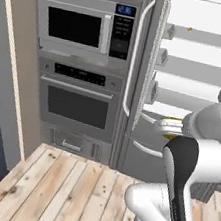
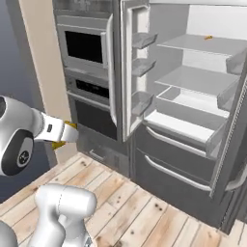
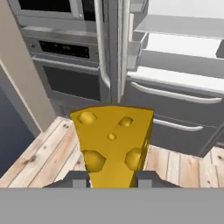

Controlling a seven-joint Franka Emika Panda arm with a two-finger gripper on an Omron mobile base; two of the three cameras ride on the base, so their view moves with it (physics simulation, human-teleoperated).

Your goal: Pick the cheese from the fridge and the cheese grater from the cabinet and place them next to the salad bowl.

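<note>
Cheese (image 3: 113, 142) wedge upright between closed gripper (image 3: 112, 178) fingers, narrow end down, broad end toward the open fridge (image 3: 183, 83).

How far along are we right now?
Done: cheese is out of the open fridge. In hand: the end effector grips it above the wooden floor. Left: carry it to the salad bowl, then fetch the cheese grater.

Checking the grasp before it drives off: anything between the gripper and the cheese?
No. The gripper is shut on the cheese, a finger pressed against each side. The fridge stands open behind it.
</note>
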